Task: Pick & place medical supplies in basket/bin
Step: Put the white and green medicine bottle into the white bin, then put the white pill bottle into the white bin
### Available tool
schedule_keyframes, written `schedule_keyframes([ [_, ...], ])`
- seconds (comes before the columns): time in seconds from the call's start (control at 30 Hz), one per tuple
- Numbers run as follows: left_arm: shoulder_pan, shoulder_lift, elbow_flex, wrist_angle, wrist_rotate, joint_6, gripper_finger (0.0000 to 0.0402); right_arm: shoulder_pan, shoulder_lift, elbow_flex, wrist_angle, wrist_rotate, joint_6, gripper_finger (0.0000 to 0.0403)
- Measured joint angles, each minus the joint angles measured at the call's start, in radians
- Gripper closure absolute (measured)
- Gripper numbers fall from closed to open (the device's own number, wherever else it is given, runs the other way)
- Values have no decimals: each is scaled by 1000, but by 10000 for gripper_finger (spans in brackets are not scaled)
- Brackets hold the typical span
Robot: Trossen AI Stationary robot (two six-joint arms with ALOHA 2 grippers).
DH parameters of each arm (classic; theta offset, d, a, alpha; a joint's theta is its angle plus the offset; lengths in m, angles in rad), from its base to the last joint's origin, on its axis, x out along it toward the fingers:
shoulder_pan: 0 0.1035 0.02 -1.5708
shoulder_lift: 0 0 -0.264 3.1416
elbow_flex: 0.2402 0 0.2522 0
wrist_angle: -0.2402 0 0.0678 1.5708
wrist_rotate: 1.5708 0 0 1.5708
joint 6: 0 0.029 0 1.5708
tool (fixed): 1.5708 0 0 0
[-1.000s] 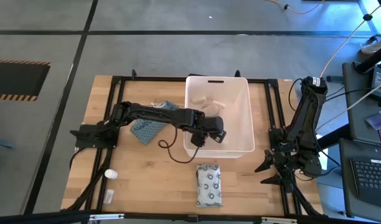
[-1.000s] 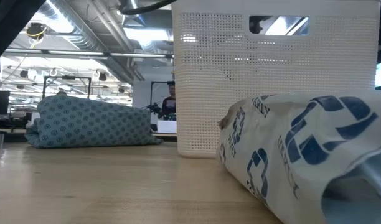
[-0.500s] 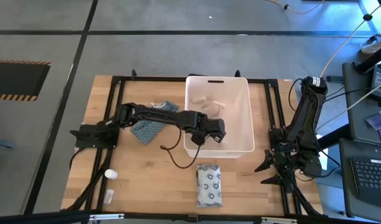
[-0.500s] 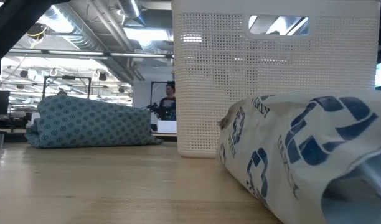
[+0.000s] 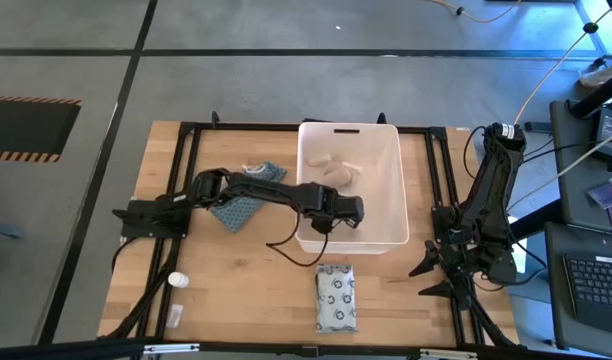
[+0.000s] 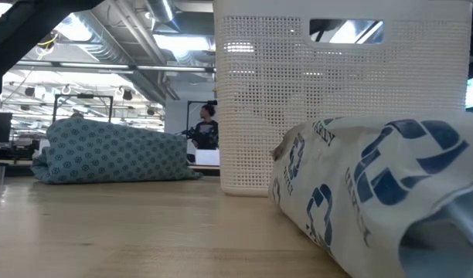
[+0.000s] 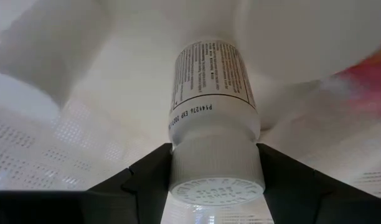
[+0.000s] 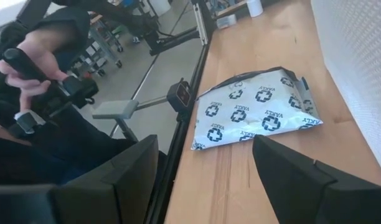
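My left gripper (image 5: pixel 354 208) hangs inside the white bin (image 5: pixel 386 240), fingers flanking a white pill bottle (image 7: pixel 214 118), its long axis pointing straight away; whether gripped, I cannot tell.

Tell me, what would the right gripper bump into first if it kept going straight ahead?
Probably the patterned soft pack lying on the table, straight ahead of the right gripper; the depth is hard to judge.
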Motion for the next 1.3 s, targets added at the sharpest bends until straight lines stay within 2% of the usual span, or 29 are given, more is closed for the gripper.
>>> schedule_keyframes([
  [0.23, -8, 0, 0, 9, -6, 2, 168, 0, 0, 0, -1, 0, 0, 139],
  [0.5, -31, -7, 0, 45, -75, -29, 167, 0, 1, 0, -2, 0, 0, 139],
  [0.77, -31, -15, 0, 211, -75, -226, 167, 0, 1, 0, -1, 0, -1, 139],
  [1.03, -39, -49, 1, 218, -70, -101, 167, 0, 1, 0, 0, -1, 0, 139],
  [1.2, -39, -83, 0, 203, -74, -100, 167, 0, 1, 0, 1, -1, 1, 139],
  [1.3, -38, -118, 1, 204, -42, -120, 167, 0, 1, 0, 1, -1, 2, 139],
])
